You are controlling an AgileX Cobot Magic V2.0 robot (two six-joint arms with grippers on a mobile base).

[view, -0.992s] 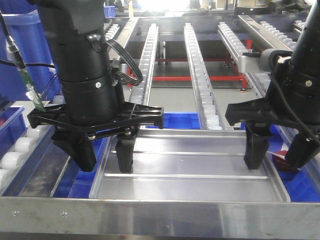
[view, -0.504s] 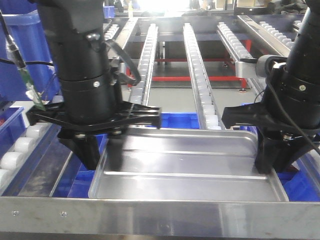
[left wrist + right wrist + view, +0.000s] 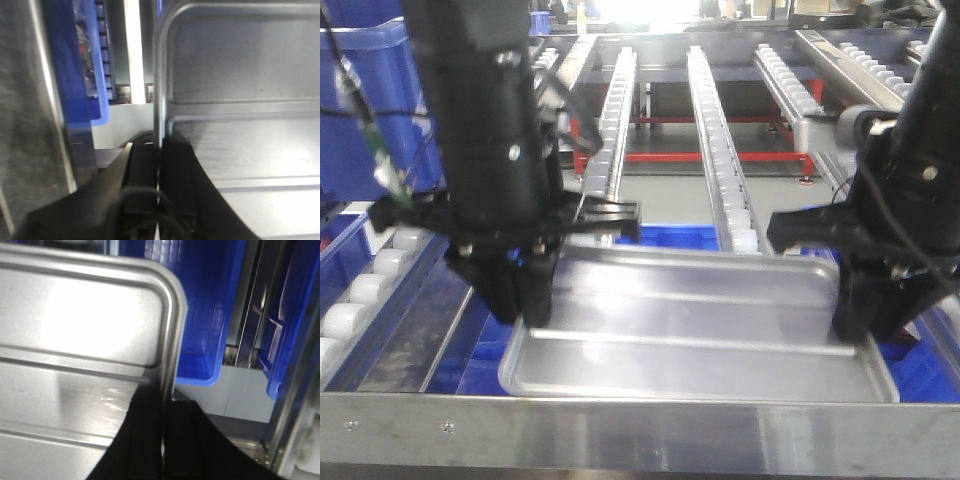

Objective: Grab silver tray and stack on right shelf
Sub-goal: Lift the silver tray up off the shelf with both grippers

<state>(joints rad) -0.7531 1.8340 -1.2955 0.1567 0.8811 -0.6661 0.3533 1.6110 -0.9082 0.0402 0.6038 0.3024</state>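
Just behind the steel front ledge (image 3: 620,430) is the silver tray (image 3: 690,320): shallow, shiny and round-cornered, with two ridges crossing its floor. The left gripper (image 3: 159,150) is clamped on the tray's left rim and the right gripper (image 3: 164,410) on its right rim. Blue bins (image 3: 685,240) show past the tray's far edge. Beyond the tray, roller tracks (image 3: 715,130) run away with open gaps between them.

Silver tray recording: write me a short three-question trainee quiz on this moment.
1. True or false: the left gripper hangs open above the silver tray.
2. What does the right gripper clamp? A) the tray's rim B) a cup C) nothing
3. Fill in: the bin behind the tray's far edge is ____.
Key: 1 false, it is shut on the tray's left rim; 2 A; 3 blue.
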